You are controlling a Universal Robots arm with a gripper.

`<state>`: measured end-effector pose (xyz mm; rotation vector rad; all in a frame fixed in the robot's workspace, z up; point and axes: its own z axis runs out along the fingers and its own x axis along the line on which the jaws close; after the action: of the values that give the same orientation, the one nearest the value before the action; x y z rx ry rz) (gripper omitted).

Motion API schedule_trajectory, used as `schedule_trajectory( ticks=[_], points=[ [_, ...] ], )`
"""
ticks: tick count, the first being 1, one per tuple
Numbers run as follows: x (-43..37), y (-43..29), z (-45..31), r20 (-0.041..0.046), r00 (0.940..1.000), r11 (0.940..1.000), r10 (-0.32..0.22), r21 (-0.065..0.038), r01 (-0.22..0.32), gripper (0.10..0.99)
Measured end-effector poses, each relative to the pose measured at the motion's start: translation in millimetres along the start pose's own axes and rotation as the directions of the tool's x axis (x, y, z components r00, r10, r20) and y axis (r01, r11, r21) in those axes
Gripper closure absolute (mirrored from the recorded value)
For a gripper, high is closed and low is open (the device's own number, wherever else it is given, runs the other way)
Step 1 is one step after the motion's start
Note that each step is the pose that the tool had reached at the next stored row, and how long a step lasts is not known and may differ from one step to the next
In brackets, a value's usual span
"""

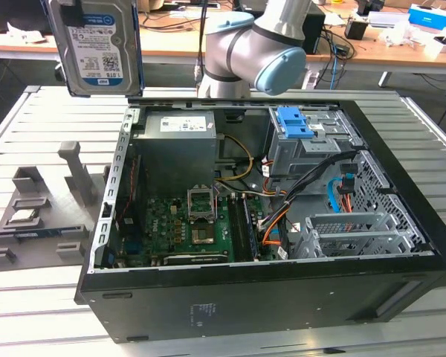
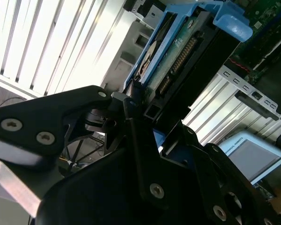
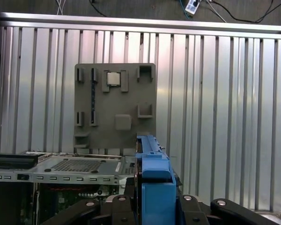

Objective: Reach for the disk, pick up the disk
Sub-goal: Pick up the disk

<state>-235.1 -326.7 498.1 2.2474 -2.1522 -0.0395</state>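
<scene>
At the exterior view's left, we see a grey moulded fixture plate (image 1: 41, 216) on the slatted metal table (image 1: 59, 119). Above it hangs the silver rectangular disk (image 1: 100, 41) in its blue plastic bracket. The black gripper (image 3: 153, 206) has its jaws closed on the bracket's edge. To the right stands the open black computer case (image 1: 245, 297). We judge that this narrow edge grip could let the disk pivot or slip.

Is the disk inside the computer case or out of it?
Out. The disk hangs in the air, clear of the case, clamped in the hand.
</scene>
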Motion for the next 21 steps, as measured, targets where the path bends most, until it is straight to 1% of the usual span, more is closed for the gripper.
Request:
schedule_trajectory(
  ticks=[5,7,8,11,13,16,17,19,20,21],
  points=[
    [0.6,-14.8,-0.6,0.0,1.0,1.0,0.0,0.0,0.0,0.718],
    [1.0,-22.8,-0.9,0.0,1.0,1.0,0.0,0.0,0.0,0.718],
    [1.1,-24.9,-1.0,0.0,1.0,1.0,0.0,0.0,0.0,0.718],
    [1.7,-39.3,-1.5,0.0,1.0,1.0,0.0,0.0,0.0,0.718],
    [1.9,-43.6,-1.7,-0.0001,1.0,1.0,0.0,0.0,0.0,0.718],
    [2.2,-51.9,-2.0,0.0,1.0,1.0,0.0,0.0,0.0,0.718],
    [2.4,-55.7,-2.2,0.0,1.0,1.0,0.0,0.0,0.0,0.718],
    [2.6,-60.9,-2.4,0.0,1.0,1.0,0.0,0.0,0.0,0.718],
    [2.8,-66.2,-2.6,0.0,1.0,1.0,0.0,0.0,0.0,0.718],
    [3.0,-69.5,-2.7,0.0,1.0,1.0,0.0,0.0,0.0,0.718]
  ],
)
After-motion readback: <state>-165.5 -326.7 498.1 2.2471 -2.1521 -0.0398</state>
